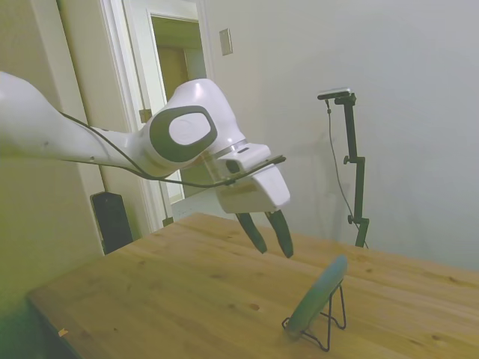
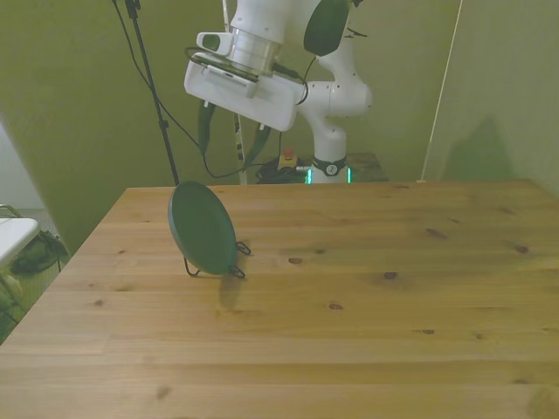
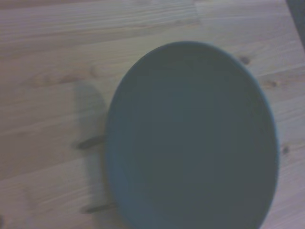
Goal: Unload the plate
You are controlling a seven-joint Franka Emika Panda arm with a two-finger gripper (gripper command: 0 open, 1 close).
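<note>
The grey-green plate [image 1: 318,295] [image 2: 203,228] [image 3: 190,138] leans nearly upright in a thin black wire stand [image 1: 331,318] [image 2: 234,265] on the wooden table [image 2: 367,297]. It stands toward the front view's left. My gripper [image 1: 269,234] [image 2: 231,138] hangs in the air above and behind the plate, apart from it. Its two dark fingers [image 1: 282,232] are spread and hold nothing. The wrist view looks down onto the plate's smooth face.
The table's edges [image 1: 45,303] lie to the side view's left and front. A door and a wall stand behind the table. The robot base [image 2: 327,166] sits behind the far edge.
</note>
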